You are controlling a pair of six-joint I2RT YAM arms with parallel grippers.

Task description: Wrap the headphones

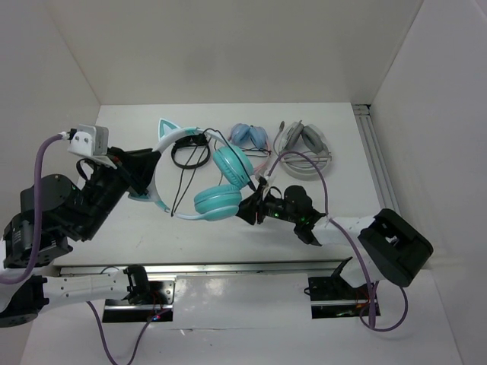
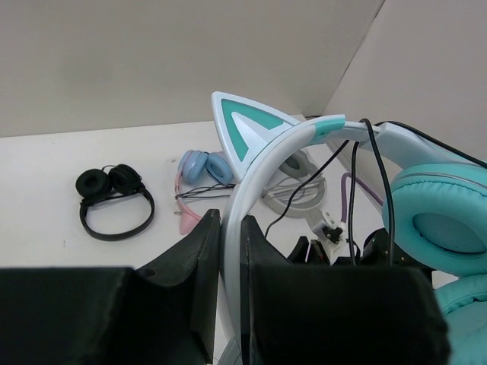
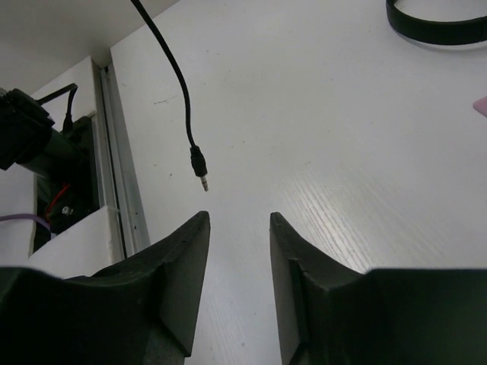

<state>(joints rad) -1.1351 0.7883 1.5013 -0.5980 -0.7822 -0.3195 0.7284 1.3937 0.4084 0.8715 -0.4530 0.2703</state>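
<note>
Pinching the headphones [image 1: 230, 164] by headband [image 2: 304, 134] in left claw [image 2: 230, 255] for steadiness; holding right claw [image 3: 238, 228] parted, empty, behind dangling cable plug [image 3: 198, 161].

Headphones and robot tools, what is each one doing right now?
Teal headphones: held by the headband, cable not fully wrapped.
Left tool: shut on that headband.
Right tool: open, empty.
Cable plug: loose, ungripped, ahead of the right tool.
Black headphones: lying on the table, untouched.
Light-blue headphones: lying on the table, untouched.
</note>
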